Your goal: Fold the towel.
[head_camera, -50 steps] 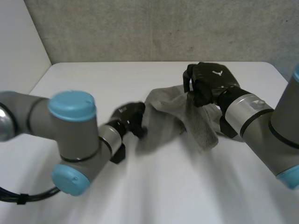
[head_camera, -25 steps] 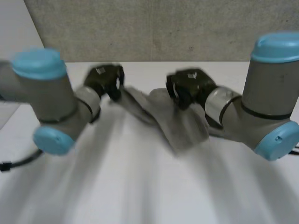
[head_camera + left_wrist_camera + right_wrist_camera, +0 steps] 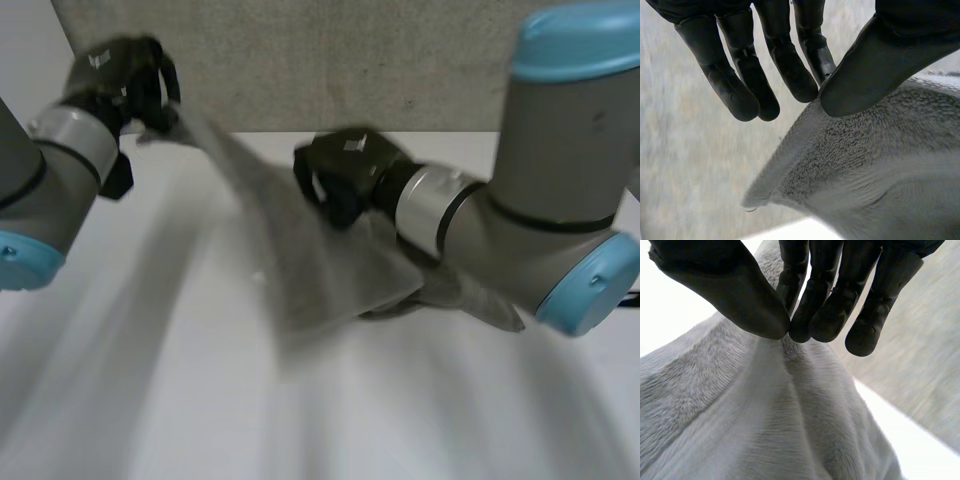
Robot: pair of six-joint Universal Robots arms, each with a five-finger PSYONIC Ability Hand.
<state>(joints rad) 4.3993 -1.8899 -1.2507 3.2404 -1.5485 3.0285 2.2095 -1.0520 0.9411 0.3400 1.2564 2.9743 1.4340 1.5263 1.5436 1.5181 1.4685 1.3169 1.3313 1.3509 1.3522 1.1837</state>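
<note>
Left hand [image 3: 120, 80] is raised high at the far left, and it has the grey towel [image 3: 300, 260] nipped between its thumb [image 3: 890, 60] and the tip of one finger [image 3: 812, 65]. Its other fingers hang straight and clear of the cloth. The pinch sits on the towel's edge close to a corner, and that corner pokes out free just past the fingertips.

Right hand [image 3: 345, 175] is lower, near the middle of the scene. In its own wrist view its thumb [image 3: 730, 290] and fingertips [image 3: 807, 315] are closed together on a gathered ridge of the towel, which falls away below them in soft folds.

From the left hand, the towel runs as a taut sloping sheet down past the right hand. Its lower part hangs toward the white desk [image 3: 180, 400], and a further bunch of it lies on the desk under the right arm [image 3: 560, 180].

Behind the desk stands a rough grey wall [image 3: 350, 60], and the left hand is up against it in the head view. Left arm [image 3: 35, 180] comes in from the near left edge.
</note>
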